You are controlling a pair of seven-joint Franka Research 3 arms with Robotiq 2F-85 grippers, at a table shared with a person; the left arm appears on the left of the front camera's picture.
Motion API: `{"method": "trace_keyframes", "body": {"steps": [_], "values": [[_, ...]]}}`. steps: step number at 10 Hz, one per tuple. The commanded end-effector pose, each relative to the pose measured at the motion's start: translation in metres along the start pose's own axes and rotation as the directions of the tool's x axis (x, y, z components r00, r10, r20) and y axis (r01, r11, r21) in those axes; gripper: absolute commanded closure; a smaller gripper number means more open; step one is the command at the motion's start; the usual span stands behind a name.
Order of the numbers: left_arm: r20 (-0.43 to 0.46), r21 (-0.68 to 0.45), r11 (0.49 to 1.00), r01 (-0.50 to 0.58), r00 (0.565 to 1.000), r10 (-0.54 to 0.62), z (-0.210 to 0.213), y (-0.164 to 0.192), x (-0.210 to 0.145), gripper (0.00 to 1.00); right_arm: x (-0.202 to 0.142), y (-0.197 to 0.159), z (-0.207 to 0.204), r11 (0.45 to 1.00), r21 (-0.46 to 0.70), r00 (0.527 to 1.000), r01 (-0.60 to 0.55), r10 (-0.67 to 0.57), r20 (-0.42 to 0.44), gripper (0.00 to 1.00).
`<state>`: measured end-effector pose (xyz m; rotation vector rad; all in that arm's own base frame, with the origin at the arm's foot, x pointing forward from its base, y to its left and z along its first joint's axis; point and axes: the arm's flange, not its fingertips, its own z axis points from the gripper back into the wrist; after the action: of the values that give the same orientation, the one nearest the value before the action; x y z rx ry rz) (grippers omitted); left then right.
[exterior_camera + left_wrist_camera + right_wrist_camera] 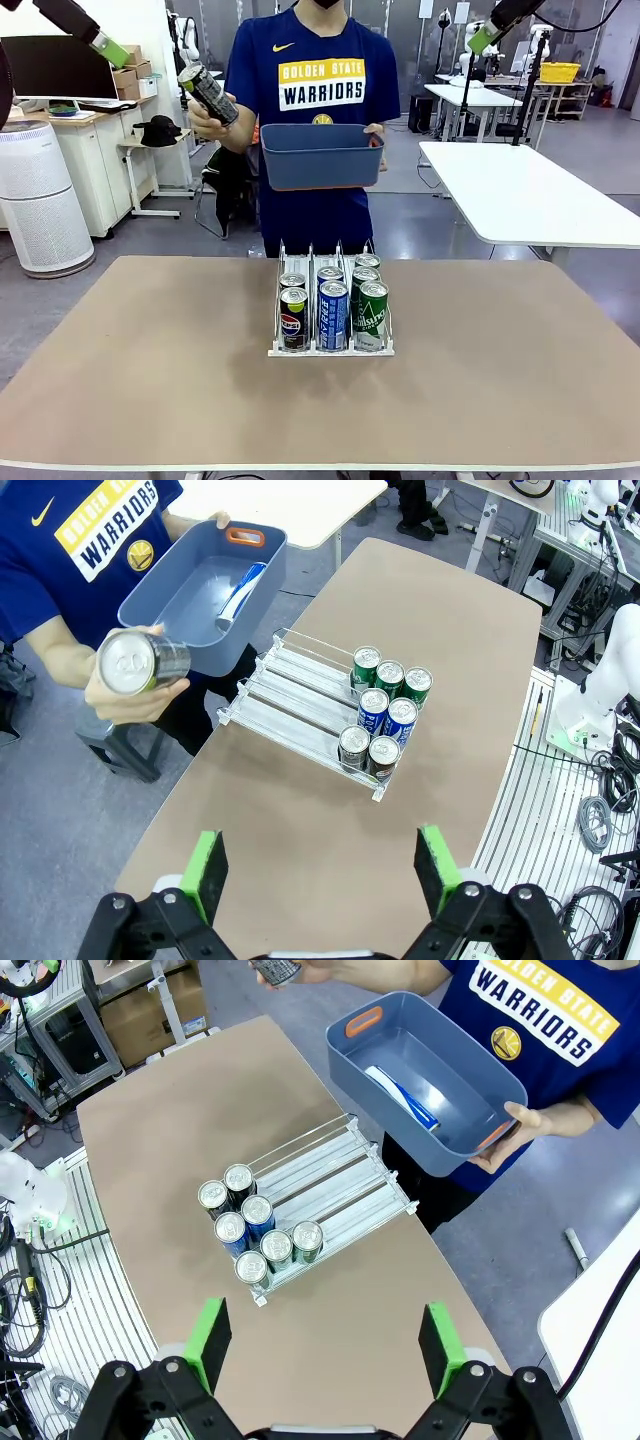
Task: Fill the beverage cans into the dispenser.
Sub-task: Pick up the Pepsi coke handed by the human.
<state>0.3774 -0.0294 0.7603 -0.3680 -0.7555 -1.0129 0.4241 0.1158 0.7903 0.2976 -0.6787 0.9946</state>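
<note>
The dispenser (330, 345) stands mid-table with several beverage cans (333, 312) at its front lip: two black Pepsi ones on the left, two blue in the middle, three green on the right. Across the table a person holds a black can (208, 93) in one raised hand and a dark blue bin (320, 155) in the other. Inside the bin lies a blue can (241, 593). My left gripper (320, 870) hangs open high above the table's left side, nothing between its fingers. Above the right side my right gripper (325, 1345) is likewise open and empty, well over the dispenser (335, 1185).
The rear halves of the dispenser's lanes (290, 695) are bare. A second white table (530, 190) stands at the right behind. A white air purifier (40, 195) stands on the floor at the far left. Cables and rails run along the robot's side of the table (560, 780).
</note>
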Motion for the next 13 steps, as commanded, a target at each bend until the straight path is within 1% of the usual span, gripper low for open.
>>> {"method": "trace_keyframes", "body": {"steps": [1, 7, 8, 9, 10, 11, 12, 13], "values": [[-0.012, 0.002, 1.0, -0.007, 1.0, 0.007, 0.0, -0.001, -0.001, 0.0, 0.0, 0.0, 0.0, 1.0, 0.0, 1.0, 0.001, -0.001, 0.0, 0.0], [-0.012, 0.002, 1.0, -0.007, 1.0, 0.007, 0.0, -0.001, -0.001, 0.0, 0.0, 0.0, 0.0, 1.0, 0.0, 1.0, 0.001, -0.001, 0.0, 0.0], [0.0, 0.0, 1.0, 0.0, 1.0, 0.0, 0.0, 0.0, 0.0, 0.0, 0.0, 0.0, 0.0, 1.0, 0.0, 1.0, 0.001, -0.001, 0.0, 0.0], [-0.03, -0.024, 1.0, 0.011, 0.999, -0.012, 0.009, -0.002, 0.004, 0.0, 0.0, 0.0, 0.0, 1.0, 0.0, 1.0, 0.001, -0.001, 0.0, 0.0], [-0.083, 0.054, 0.996, 0.067, 0.995, -0.062, -0.01, 0.01, 0.01, 0.0, 0.0, 0.0, 0.0, 1.0, 0.0, 1.0, 0.001, -0.001, 0.0, 0.0], [-0.101, 0.071, 0.994, 0.088, 0.992, -0.08, -0.022, 0.021, 0.018, 0.0, 0.0, 0.0, 0.0, 1.0, 0.0, 1.0, 0.001, -0.001, 0.0, 0.0], [-0.124, 0.135, 0.979, 0.152, 0.983, -0.136, -0.025, 0.033, 0.022, 0.0, 0.0, 0.0, 0.0, 1.0, 0.0, 1.0, 0.001, -0.001, 0.0, 0.0], [-0.122, 0.162, 0.97, 0.182, 0.979, -0.163, -0.035, 0.05, 0.027, 0.0, 0.0, 0.0, 0.0, 1.0, 0.0, 1.0, 0.001, -0.001, 0.0, 0.0]]}}
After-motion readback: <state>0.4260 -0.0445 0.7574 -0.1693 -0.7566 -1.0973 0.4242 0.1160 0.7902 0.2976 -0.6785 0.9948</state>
